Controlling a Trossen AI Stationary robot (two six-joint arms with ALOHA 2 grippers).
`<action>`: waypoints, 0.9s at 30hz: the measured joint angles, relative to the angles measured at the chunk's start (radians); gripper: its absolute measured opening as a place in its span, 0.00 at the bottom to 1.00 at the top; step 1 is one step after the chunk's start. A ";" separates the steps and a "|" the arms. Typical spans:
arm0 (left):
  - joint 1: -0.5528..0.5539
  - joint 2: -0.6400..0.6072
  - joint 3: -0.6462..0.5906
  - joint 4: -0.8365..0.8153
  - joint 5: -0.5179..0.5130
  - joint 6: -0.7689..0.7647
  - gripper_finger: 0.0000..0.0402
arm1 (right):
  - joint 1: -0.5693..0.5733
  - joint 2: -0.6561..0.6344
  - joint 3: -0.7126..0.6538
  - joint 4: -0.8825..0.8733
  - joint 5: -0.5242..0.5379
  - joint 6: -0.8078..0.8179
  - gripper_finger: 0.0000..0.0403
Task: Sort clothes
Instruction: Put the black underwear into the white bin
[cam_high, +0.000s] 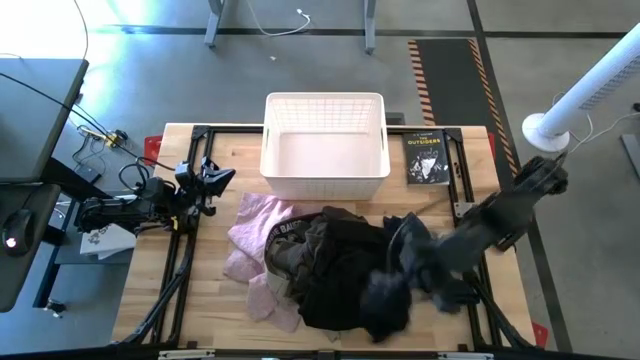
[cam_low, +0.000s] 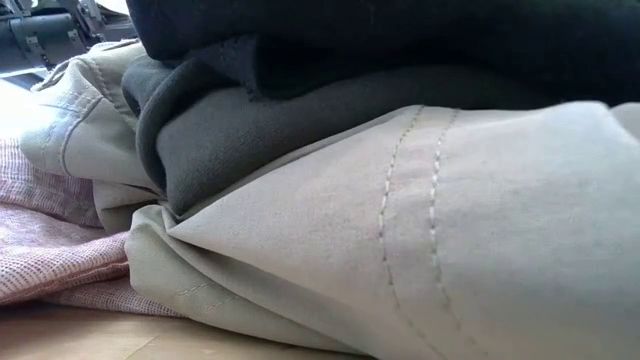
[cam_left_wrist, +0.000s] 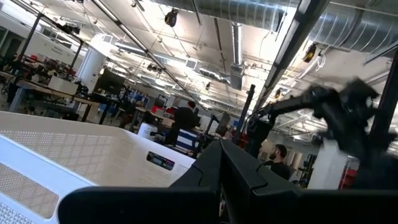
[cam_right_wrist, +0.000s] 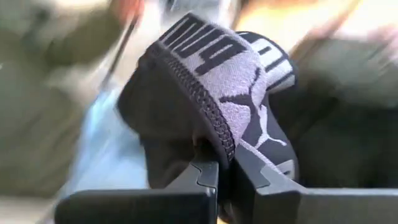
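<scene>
High view: your clothes (cam_high: 330, 265) lie in one tangled heap on the worktop (cam_high: 210, 320), just in front of the white basket (cam_high: 325, 145), with the pink garment (cam_high: 255, 235) spilling out toward the left arm's side. The right gripper (cam_high: 415, 265) is raised at the heap's right edge, lifting a dark piece from there; that is the loosest corner, so a sensible place to start pulling one piece free. The left gripper (cam_high: 205, 180) waits beside the basket's left corner, clear of the pile. A book (cam_high: 427, 157) sits by the basket, not part of the job.

Low view: khaki trousers (cam_low: 450, 220) fill the foreground, with a dark grey piece (cam_low: 230, 120) folded over them, so the layers overlap and will drag on each other.

Left wrist view: the basket wall (cam_left_wrist: 81, 155) and the room beyond; those jaws stand shut.

Right wrist view: your jaws are clenched on a lettered grey waistband (cam_right_wrist: 236, 93), a firm edge to lift by.
</scene>
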 joint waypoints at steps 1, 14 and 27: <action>0.000 0.000 0.000 0.000 0.004 0.000 0.00 | -0.011 -0.008 0.048 0.003 0.107 -0.064 0.01; 0.000 0.000 0.000 0.015 -0.001 0.010 0.00 | -0.627 0.009 0.305 0.165 0.327 -0.567 0.01; 0.000 0.000 0.000 0.057 -0.001 0.055 0.00 | -1.083 0.287 0.262 -0.026 -0.146 -0.478 0.02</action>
